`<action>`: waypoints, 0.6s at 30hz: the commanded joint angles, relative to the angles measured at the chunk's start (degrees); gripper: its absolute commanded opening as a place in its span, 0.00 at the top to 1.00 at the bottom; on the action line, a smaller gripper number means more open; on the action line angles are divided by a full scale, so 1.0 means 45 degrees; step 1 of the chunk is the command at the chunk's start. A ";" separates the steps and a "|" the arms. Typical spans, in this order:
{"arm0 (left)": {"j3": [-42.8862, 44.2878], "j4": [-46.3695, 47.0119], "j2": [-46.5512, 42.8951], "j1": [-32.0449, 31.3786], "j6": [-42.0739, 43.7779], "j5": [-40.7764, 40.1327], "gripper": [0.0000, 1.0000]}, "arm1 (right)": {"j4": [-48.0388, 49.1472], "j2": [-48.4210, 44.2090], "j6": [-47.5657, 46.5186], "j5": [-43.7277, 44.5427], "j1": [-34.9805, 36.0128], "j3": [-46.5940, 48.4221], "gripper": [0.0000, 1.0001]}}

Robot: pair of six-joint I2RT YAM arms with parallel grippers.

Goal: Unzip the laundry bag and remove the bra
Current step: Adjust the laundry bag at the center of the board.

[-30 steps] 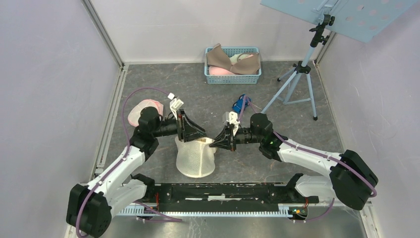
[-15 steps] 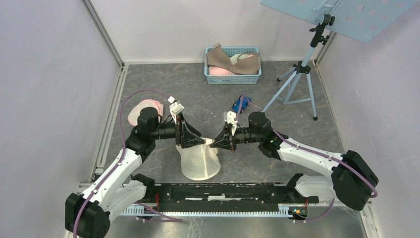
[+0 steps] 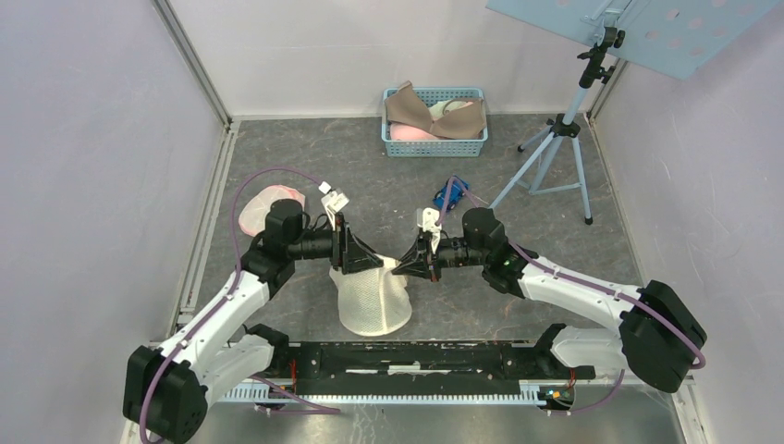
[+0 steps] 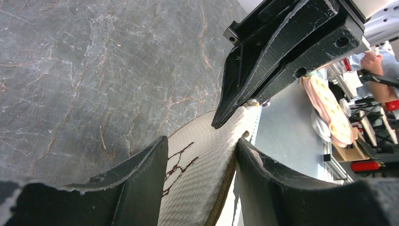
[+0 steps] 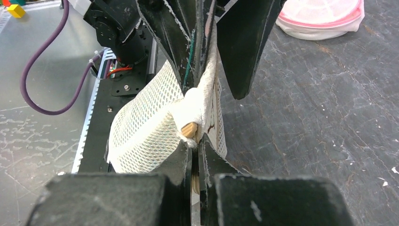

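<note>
blue basket (image 3: pixel 434 145) of garments, tripod (image 3: pixel 561 148), pink-rimmed mesh bag (image 3: pixel 266 205)

The laundry bag (image 3: pixel 372 296) is a white mesh pouch hanging from the right gripper above the grey marbled desk, near the front edge, between the two arms. Its top rim is drawn up into a narrow folded ridge with a tan edge showing in the right wrist view (image 5: pixel 189 128). Dark marks, perhaps stitching, cross its weave. The bra is not visible; presumably it sits inside.
</note>
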 commanded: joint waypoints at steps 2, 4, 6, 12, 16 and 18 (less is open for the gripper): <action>-0.0724 0.3607 0.0554 0.0002 -0.2877 -0.0005 0.41 | 0.0003 -0.0150 -0.0946 -0.0189 0.0417 0.0915 1.00; -0.0931 0.4431 0.0707 -0.0006 -0.3562 0.0062 0.41 | -0.0263 -0.0111 -0.1220 -0.0202 0.0495 0.1063 1.00; -0.0933 0.4598 0.0821 -0.0079 -0.3686 0.0113 0.43 | -0.0491 -0.0072 -0.1508 -0.0197 0.0563 0.1177 1.00; -0.1164 0.6460 0.0990 -0.0386 -0.4616 0.0361 0.43 | -0.0793 0.0098 -0.1824 -0.0190 0.0769 0.1309 1.00; -0.1106 0.6961 0.1215 -0.0790 -0.4630 0.0504 0.42 | -0.0935 0.0240 -0.1827 -0.0189 0.0840 0.1507 1.00; -0.1120 0.6975 0.1285 -0.1020 -0.4558 0.0527 0.43 | -0.0992 0.0285 -0.1827 -0.0170 0.0836 0.1563 1.00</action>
